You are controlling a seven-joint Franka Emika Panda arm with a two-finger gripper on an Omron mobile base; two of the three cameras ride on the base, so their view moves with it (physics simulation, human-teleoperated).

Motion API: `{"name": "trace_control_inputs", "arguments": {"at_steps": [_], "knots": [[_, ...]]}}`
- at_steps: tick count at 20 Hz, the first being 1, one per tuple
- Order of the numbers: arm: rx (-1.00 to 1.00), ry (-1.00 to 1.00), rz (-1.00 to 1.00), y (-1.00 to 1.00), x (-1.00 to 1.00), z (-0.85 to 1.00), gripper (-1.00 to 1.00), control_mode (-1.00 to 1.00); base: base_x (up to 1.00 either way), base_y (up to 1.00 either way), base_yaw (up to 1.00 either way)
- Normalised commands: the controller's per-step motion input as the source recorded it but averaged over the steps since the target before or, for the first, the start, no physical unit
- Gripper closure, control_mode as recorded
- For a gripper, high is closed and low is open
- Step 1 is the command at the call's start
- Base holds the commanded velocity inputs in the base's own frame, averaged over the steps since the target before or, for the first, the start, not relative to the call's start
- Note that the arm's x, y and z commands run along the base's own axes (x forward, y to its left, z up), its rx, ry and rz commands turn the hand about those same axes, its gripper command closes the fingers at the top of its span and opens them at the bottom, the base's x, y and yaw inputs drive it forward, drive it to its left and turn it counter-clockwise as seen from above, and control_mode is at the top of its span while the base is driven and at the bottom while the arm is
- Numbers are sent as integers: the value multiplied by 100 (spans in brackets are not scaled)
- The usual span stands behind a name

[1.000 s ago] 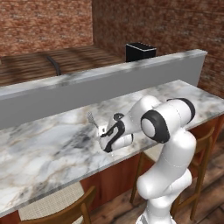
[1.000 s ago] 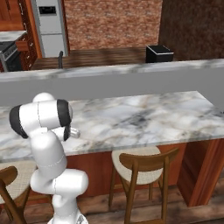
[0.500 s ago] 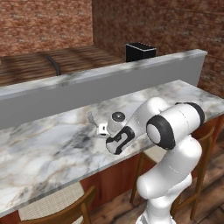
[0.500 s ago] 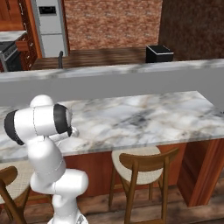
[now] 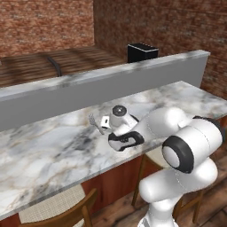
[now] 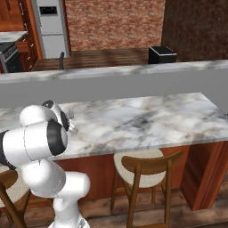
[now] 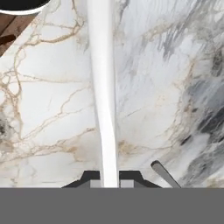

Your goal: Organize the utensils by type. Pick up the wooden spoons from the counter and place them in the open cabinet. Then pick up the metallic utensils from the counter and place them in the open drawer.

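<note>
Comparing with a second back, the base cams haven't budged, but the arm (image 5: pixel 190 146) has swung its big dark-ringed elbow out to the right and lower in the left base view. It now reaches across to the counter (image 5: pixel 44 155) almost flat instead of arching over the hand. In the right base view that same elbow has sunk a bit. The hand itself has moved up the frame toward the grey ledge, and the fork (image 5: pixel 93 120) hasn't shifted at all. Going left to right in the left base view: one woven-seat chair (image 5: pixel 48 205) under the counter's front edge, then the one fork, thin and silver-grey, tines at its far-left end, lying flat on the white, grey-veined top. Next comes the gripper (image 5: pixel 105 122) right beside it, down at the surface, and far back on the right is one black box (image 5: pixel 142 52) behind the grey ledge (image 5: pixel 66 95). Hand view, left to right: one pale utensil (image 7: pixel 104 87), slim and nearly white, its long smooth handle running straight up the frame over the marble and widening away from the tips. The gripper (image 7: pixel 109 180) is clamped on its near end, with a dark fingertip (image 7: pixel 91 177) snug against each side; whether it's off the counter I can't tell. Just right of the tips sits one grey handle end (image 7: pixel 162 171), and I can't tell which utensil it belongs to. Right base view has two wooden chairs (image 6: pixel 147 167) at the counter.
</note>
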Motion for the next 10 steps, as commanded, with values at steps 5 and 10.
{"name": "trace_control_inputs", "arguments": {"at_steps": [5,10], "knots": [[0,0,-19,-62,-34,65,100,-100,0,0,0],[0,2,-14,-73,-52,38,100,-100,0,0,0]]}}
